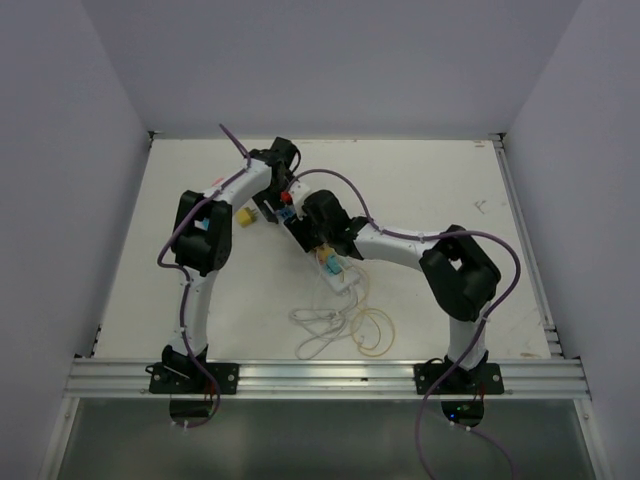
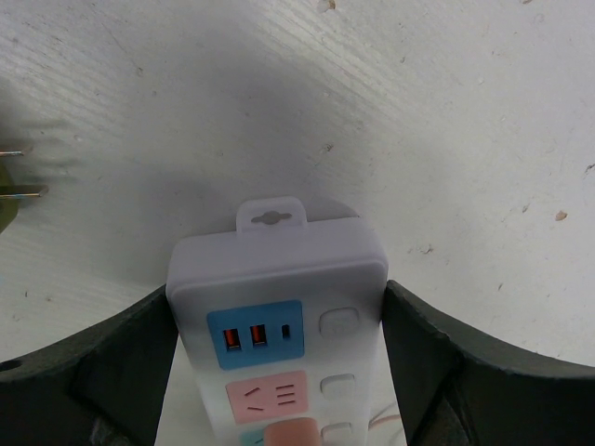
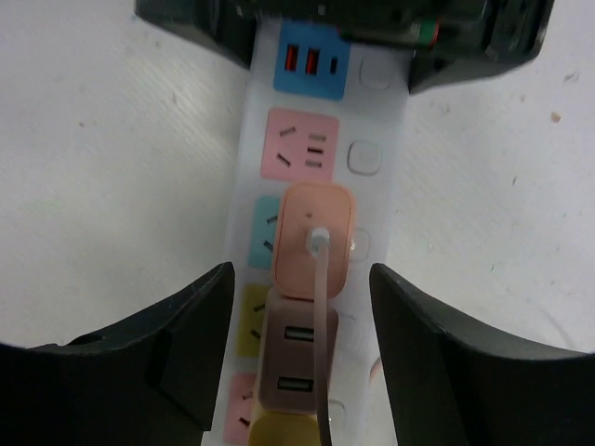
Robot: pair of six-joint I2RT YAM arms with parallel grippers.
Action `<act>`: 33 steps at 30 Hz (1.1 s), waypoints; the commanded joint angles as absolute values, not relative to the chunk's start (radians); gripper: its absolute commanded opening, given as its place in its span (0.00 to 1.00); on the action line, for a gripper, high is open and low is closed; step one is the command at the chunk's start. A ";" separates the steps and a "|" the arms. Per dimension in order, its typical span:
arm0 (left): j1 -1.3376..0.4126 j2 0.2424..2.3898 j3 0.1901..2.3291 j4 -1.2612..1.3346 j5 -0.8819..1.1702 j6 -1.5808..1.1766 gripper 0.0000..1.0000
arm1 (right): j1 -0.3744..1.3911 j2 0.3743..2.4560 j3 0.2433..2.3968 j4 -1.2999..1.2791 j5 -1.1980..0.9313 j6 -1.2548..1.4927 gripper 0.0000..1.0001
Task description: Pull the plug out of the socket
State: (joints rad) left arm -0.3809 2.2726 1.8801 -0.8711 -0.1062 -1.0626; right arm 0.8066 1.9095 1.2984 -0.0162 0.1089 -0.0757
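The socket lies near the middle of the table. The left gripper clamps its jaws on the sides of its end. The right gripper holds open jaws beside the pink plug, not touching. The plug is not yet pulled out; the grasp and the pull are left

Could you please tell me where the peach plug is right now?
In the right wrist view the peach plug sits in the socket over its teal outlet, just below the pink outlet and between the right gripper's fingers.
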 commanded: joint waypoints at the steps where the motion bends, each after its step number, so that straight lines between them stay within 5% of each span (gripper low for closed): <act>1: -0.383 2.315 1.896 -0.884 -0.075 -1.080 0.00 | 0.796 1.862 1.203 0.175 0.149 -0.045 0.64; 14: -0.379 2.315 1.898 -0.890 -0.071 -1.086 0.00 | 0.795 1.934 1.255 0.169 0.121 -0.034 0.57; 27: -0.380 2.321 1.887 -0.891 -0.072 -1.097 0.00 | 0.795 1.947 1.319 0.120 0.110 -0.023 0.41; 33: -0.380 2.324 1.879 -0.891 -0.063 -1.109 0.00 | 0.795 1.956 1.341 0.086 0.112 -0.018 0.14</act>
